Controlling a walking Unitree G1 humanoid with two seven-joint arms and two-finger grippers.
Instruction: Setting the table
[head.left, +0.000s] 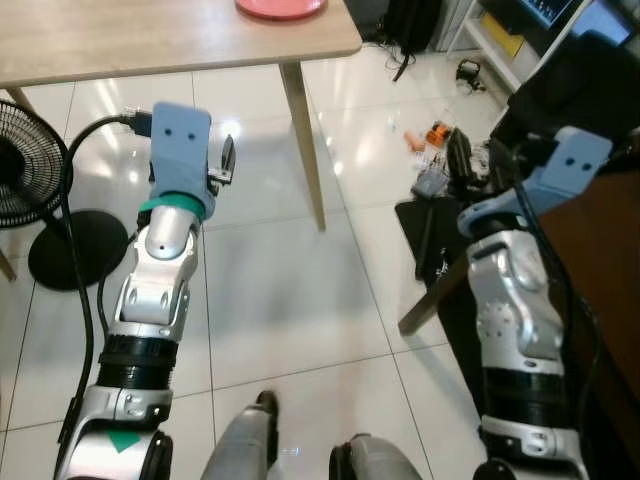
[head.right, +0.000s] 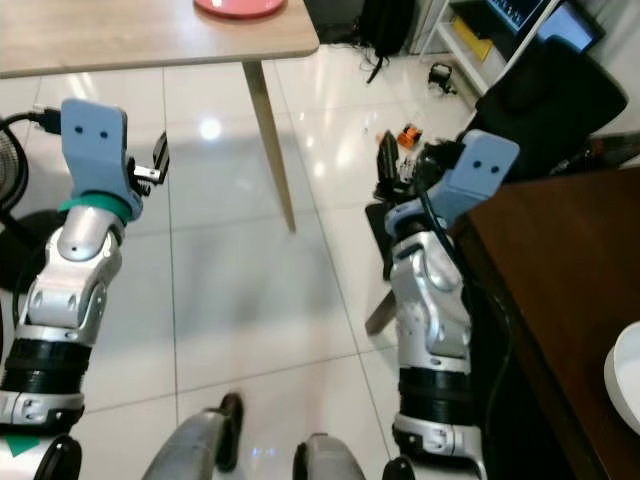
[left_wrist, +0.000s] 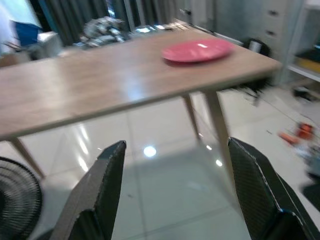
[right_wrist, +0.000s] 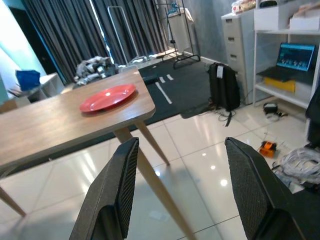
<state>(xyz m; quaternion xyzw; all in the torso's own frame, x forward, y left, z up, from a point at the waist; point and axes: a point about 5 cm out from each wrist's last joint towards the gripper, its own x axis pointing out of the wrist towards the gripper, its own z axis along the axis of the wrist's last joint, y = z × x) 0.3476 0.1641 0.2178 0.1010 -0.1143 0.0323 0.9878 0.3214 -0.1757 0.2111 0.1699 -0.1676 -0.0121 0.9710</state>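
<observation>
So, your flat round red plate lies near the corner of the light wooden table, close to the edge. It looks hard and smooth, so it will likely be stiff, a bit slippery, and it may break if it drops. Take it by the rim, with one finger above and one below, and squeeze gently.

Your right gripper is spread wide with nothing in it, raised over the shiny white tiled floor and pointing at the table. Your left gripper is spread wide and bare too, aimed the same way. Both are well apart from the plate.

A black round fan stands on your left. A dark brown table is on your right.
</observation>
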